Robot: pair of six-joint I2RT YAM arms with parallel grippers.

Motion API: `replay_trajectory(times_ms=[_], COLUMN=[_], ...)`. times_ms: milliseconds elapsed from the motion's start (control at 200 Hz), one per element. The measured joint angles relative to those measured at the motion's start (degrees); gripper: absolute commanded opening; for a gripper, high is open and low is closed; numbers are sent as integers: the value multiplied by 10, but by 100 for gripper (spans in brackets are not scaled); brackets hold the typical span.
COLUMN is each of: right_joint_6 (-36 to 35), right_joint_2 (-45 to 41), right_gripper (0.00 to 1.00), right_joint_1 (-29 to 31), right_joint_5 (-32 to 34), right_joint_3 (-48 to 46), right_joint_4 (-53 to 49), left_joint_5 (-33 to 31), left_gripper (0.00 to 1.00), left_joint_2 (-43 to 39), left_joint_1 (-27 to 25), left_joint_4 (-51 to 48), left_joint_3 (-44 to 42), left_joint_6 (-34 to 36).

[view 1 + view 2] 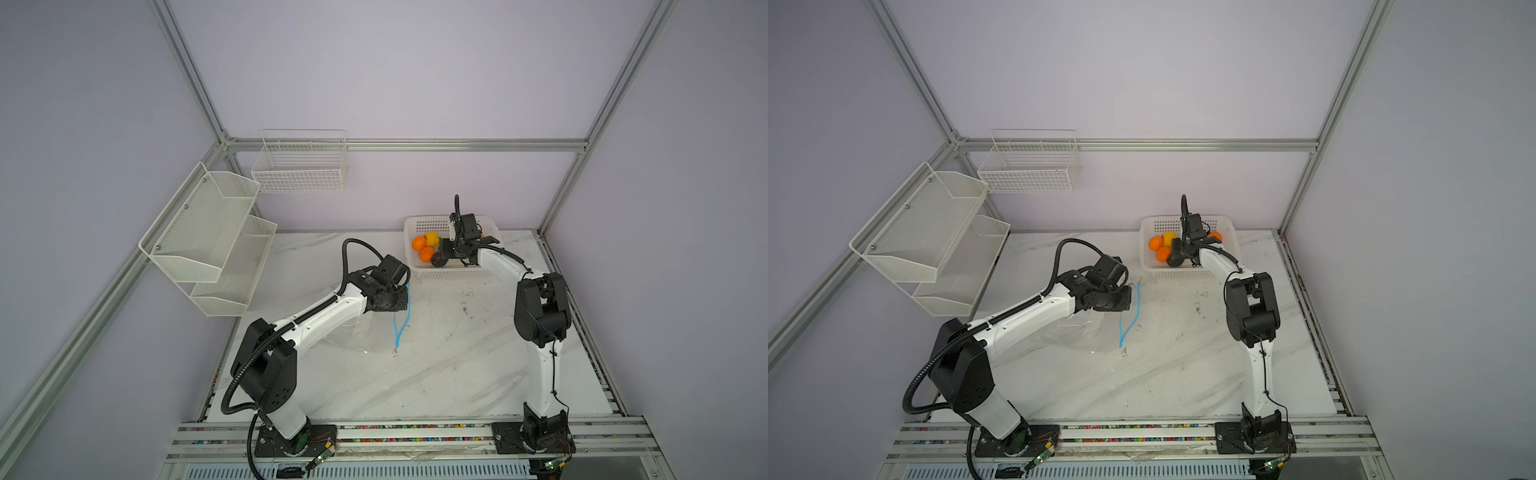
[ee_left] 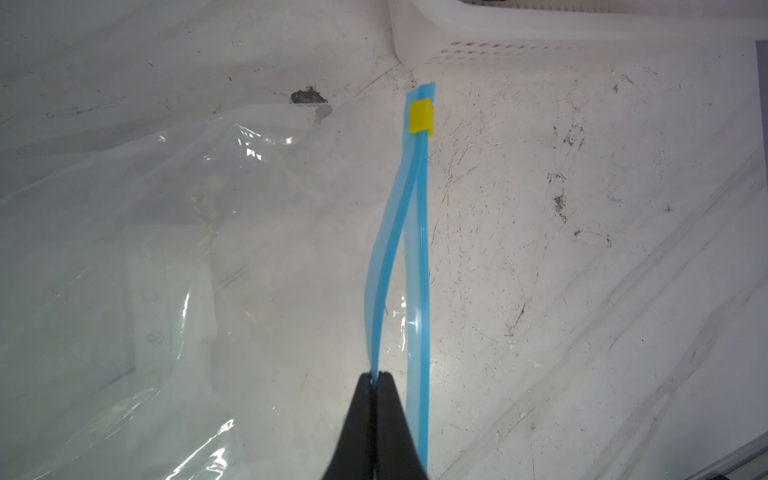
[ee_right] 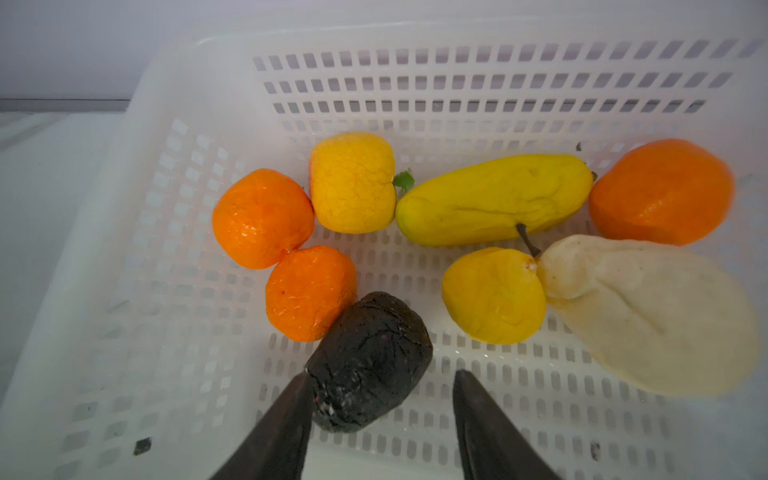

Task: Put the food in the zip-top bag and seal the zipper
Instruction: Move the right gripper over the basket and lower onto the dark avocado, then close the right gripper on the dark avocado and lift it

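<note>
At the back of the white marbled tabletop [image 1: 457,374], right of centre in both top views, sits the white perforated plastic basket [image 1: 451,272], and every piece of toy food is in it. The right claw [image 3: 381,374] is down inside, jaws parted and released. The dark grey-black lump [image 3: 370,361] sits on the basket floor just ahead of and below them, not yet between them, so there is no grip on it! An orange ball [image 3: 309,293] touches the lump, a second orange ball [image 3: 262,218] touches that one, and a rounded yellow fruit [image 3: 353,183] presses against the second. The elongated yellow fruit [image 3: 494,199] lies across the middle of the basket floor. A smaller round yellow fruit [image 3: 494,295] sits near it, touching the cream pear-shaped piece [image 3: 648,316], and the third orange ball [image 3: 660,191] rests just beyond the pear.

Over at centre-left of the top views, the large clear crinkly plastic zip-top bag [image 1: 345,336] lies on the tabletop, partly under the left arm. The left claw [image 2: 378,378] is clenched on one lip of the thin light-blue zipper strip [image 2: 395,249], holding it apart from the other lip, so the mouth is parted. The small yellow slider [image 2: 420,117] sits at the strip's far end, near the basket's corner.
</note>
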Motion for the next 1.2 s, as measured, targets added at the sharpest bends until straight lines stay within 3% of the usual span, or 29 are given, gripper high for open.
replay_trajectory(times_ms=[370,540,865,1200], right_joint_6=[-10,-12,-12,-11], right_joint_2=[67,97,151,158], right_gripper=[76,78,77,64], right_joint_1=[0,-1,-2,-2], right_joint_5=[-5,-3,-2,-2], right_joint_3=[75,105,153,171], right_joint_4=[-35,-51,-79,-83], left_joint_5=[2,3,3,3], left_gripper=[0,0,0,0], left_joint_2=[14,23,23,23], left_joint_1=[0,0,0,0], left_joint_4=[-2,-2,-8,-10], left_joint_3=[28,42,42,42], left_joint_6=[0,1,2,2])
